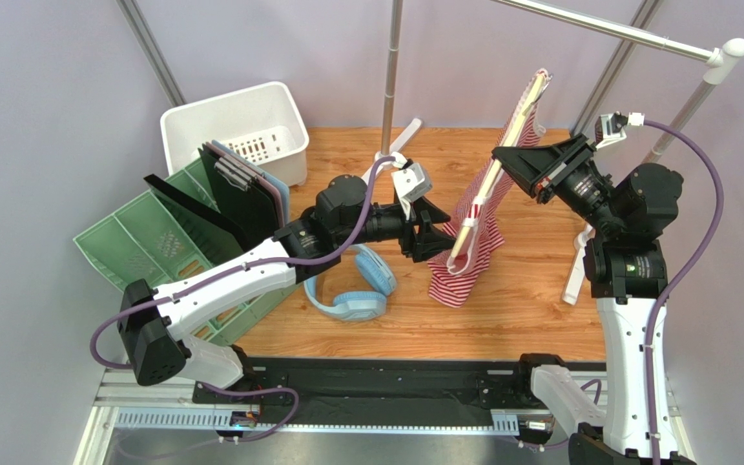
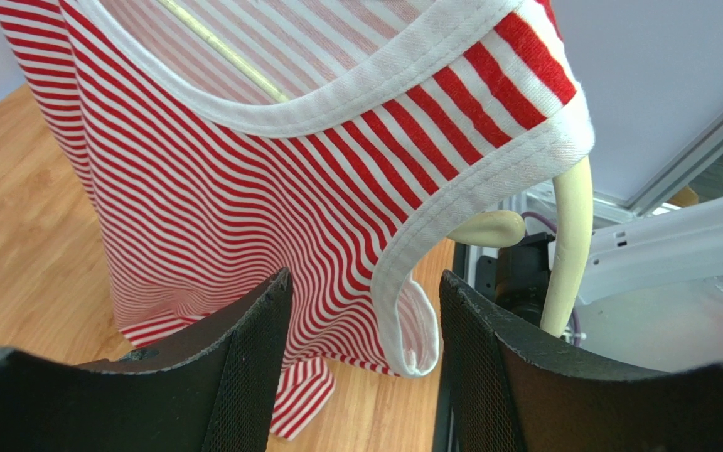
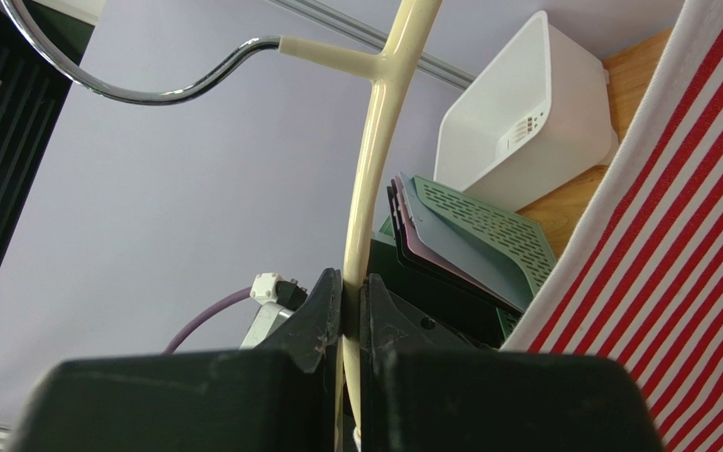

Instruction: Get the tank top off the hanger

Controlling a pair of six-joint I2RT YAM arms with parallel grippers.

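Observation:
The red-and-white striped tank top (image 1: 463, 254) hangs tilted on the cream hanger (image 1: 524, 108), its hem resting on the wooden table. My right gripper (image 1: 502, 163) is shut on the hanger's arm; in the right wrist view the fingers (image 3: 323, 306) pinch the cream bar (image 3: 375, 160) below the grey hook (image 3: 148, 89). My left gripper (image 1: 441, 237) is open beside the lower strap. In the left wrist view the gripper (image 2: 363, 315) has the white-edged strap loop (image 2: 411, 325) between its spread fingers, touching neither, and the hanger end (image 2: 568, 240) pokes out of the cloth (image 2: 243, 160).
A white basket (image 1: 240, 131) and green file trays (image 1: 153, 242) stand at the back left. Blue headphones (image 1: 352, 286) lie under the left arm. The rack's upright pole (image 1: 390, 77) and silver rail (image 1: 618, 29) are behind the garment.

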